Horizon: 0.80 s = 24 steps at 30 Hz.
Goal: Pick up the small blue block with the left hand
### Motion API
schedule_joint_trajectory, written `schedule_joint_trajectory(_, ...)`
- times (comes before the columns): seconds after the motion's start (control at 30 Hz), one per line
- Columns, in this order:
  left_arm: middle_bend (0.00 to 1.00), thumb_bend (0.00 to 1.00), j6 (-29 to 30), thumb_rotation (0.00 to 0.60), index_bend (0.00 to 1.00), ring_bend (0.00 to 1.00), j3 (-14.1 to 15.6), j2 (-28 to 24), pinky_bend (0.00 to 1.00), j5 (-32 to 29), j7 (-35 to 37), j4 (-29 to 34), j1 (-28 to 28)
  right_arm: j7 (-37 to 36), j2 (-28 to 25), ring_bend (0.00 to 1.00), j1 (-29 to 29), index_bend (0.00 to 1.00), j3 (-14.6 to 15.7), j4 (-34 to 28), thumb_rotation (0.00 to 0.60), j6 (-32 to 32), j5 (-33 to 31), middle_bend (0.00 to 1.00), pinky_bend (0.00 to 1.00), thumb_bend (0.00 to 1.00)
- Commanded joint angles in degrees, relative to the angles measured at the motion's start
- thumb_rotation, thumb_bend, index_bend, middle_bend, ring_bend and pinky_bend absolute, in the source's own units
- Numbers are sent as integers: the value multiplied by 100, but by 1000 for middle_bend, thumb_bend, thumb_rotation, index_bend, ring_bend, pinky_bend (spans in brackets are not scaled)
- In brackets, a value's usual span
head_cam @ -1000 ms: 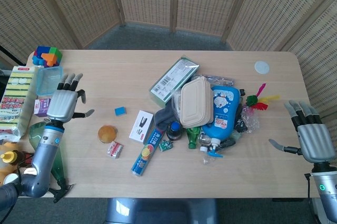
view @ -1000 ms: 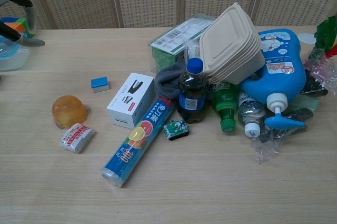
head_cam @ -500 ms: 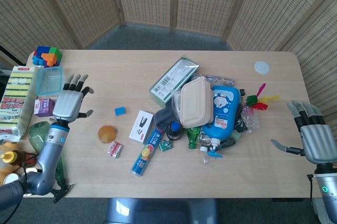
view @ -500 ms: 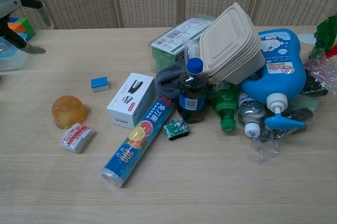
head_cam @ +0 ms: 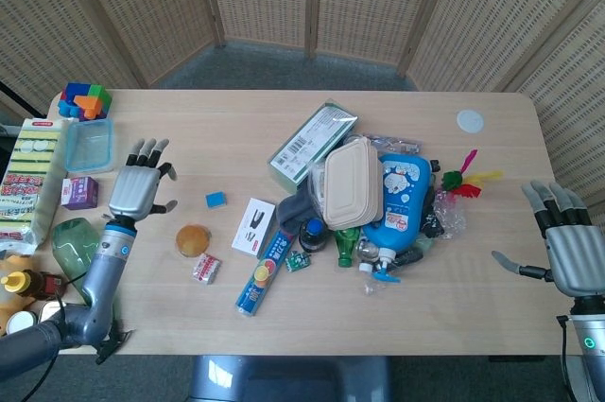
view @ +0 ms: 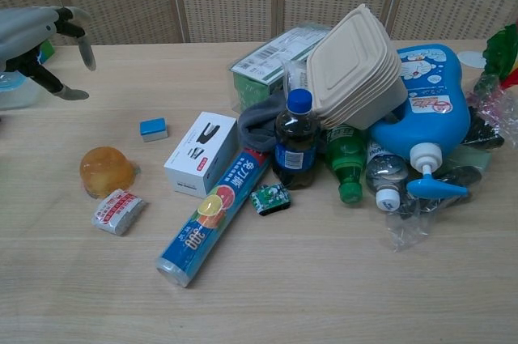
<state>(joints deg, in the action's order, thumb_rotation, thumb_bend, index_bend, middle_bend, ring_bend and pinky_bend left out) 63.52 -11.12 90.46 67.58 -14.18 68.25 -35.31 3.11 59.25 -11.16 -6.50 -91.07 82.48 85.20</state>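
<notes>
The small blue block [head_cam: 216, 200] [view: 153, 128] lies flat on the wooden table, just left of a white stapler box [head_cam: 253, 226] [view: 201, 154]. My left hand [head_cam: 137, 189] [view: 40, 39] hovers open to the left of the block and a short way from it, fingers spread and nothing in it. My right hand [head_cam: 569, 243] is at the table's right edge, far from the block, open and empty; the chest view does not show it.
An orange round object [head_cam: 193, 239] and a small wrapped packet [head_cam: 206, 269] lie near the block. A blue tube [head_cam: 264, 272], bottles, a stack of beige containers [head_cam: 352, 181] and a blue bottle [head_cam: 400, 205] crowd the middle. A clear box [head_cam: 89, 145] and sponges [head_cam: 32, 180] sit far left.
My left hand has moved right, closer to the blue block, staying open. The right hand has stayed about where it was. The block has not moved.
</notes>
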Motion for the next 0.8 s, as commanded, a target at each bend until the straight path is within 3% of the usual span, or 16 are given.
schedule_joint_trajectory(0.03, 0, 30, -107, 567, 432, 0, 29, 133, 0, 14, 104, -161, -30, -5, -2, 0, 1, 0, 0, -1, 232, -2, 2, 0, 0, 179)
schedule_joint_trajectory(0.33, 0, 31, -297, 566, 424, 0, -15, 547, 0, -112, 151, -610, -91, -31, -26, 0, 76, 0, 19, -10, 236, 65, -1, 0, 0, 178)
schedule_joint_trajectory(0.8, 0, 30, -948, 567, 420, 0, -381, 1039, 0, -564, 244, -1146, -453, -62, -78, 0, 230, 0, 43, -27, 235, 190, -42, 0, 0, 179)
